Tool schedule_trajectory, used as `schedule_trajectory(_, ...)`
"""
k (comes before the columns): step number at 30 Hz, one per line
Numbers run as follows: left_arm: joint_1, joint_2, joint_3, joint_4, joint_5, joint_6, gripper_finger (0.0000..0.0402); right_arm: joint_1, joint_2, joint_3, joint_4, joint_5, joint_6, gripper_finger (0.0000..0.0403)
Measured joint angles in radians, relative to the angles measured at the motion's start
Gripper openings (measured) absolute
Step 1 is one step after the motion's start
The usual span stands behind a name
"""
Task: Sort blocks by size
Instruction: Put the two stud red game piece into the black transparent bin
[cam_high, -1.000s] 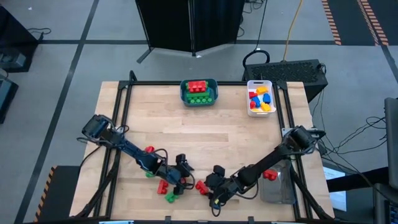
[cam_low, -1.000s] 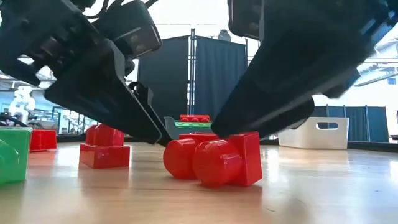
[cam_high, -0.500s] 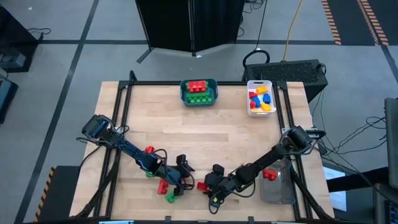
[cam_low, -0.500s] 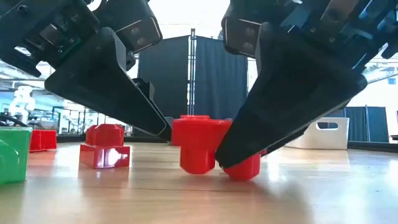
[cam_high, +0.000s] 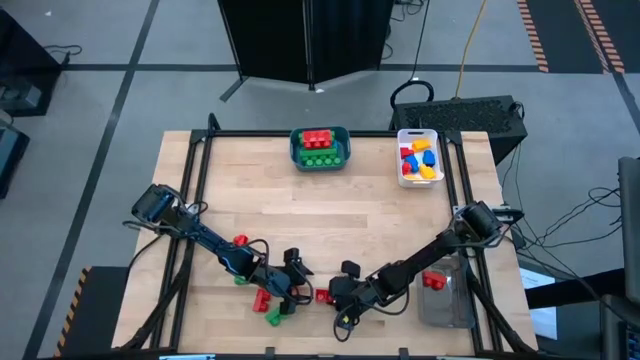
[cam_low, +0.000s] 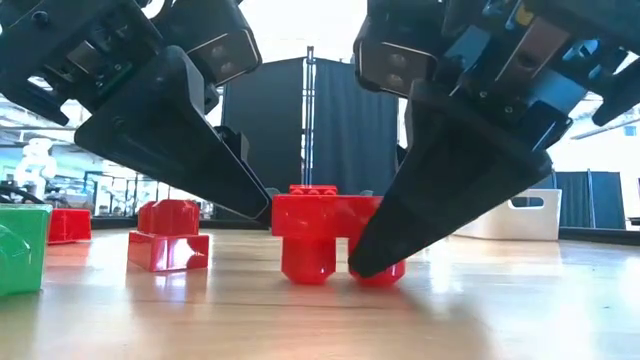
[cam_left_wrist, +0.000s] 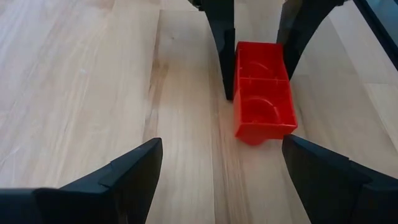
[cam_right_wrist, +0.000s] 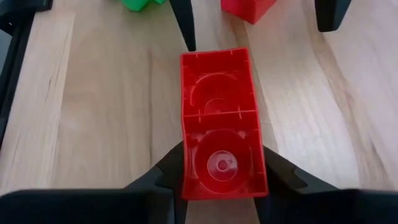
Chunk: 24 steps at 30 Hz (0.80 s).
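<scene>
R gripper (cam_right_wrist: 221, 180) pinches the upside-down red 2-stud brick (cam_right_wrist: 221, 121) near table's (cam_high: 300, 210) front edge; L gripper (cam_left_wrist: 217, 171) spread just beside; squeeze firm & lift straight up.

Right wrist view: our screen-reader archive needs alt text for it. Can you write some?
A red block, lying studs-down with its hollow underside up, sits between the right claw's two dark fingers on the wooden table. Beyond it are the left claw's fingertips, a green block and another red block.
</scene>
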Motion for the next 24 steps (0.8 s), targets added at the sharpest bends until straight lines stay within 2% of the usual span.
schedule_trajectory(6,0.0,0.0,0.0,-0.002,-0.029,0.0,0.0319,0.002,-0.04,-0.002,-0.032,-0.005,-0.023,0.0115)
schedule_trajectory(12,0.001,0.0,0.0,-0.015,-0.034,0.001,0.0319,0.019,-0.154,-0.002,-0.243,0.014,0.006,0.0115)
schedule_trajectory(16,0.001,0.0,0.0,-0.034,-0.034,0.0,0.0319,0.059,-0.247,-0.002,-0.449,0.053,0.101,0.0115)
schedule_trajectory(24,0.0,-0.012,0.0,-0.038,-0.034,-0.003,0.0319,0.169,-0.444,-0.002,-0.803,0.056,0.366,0.0116)
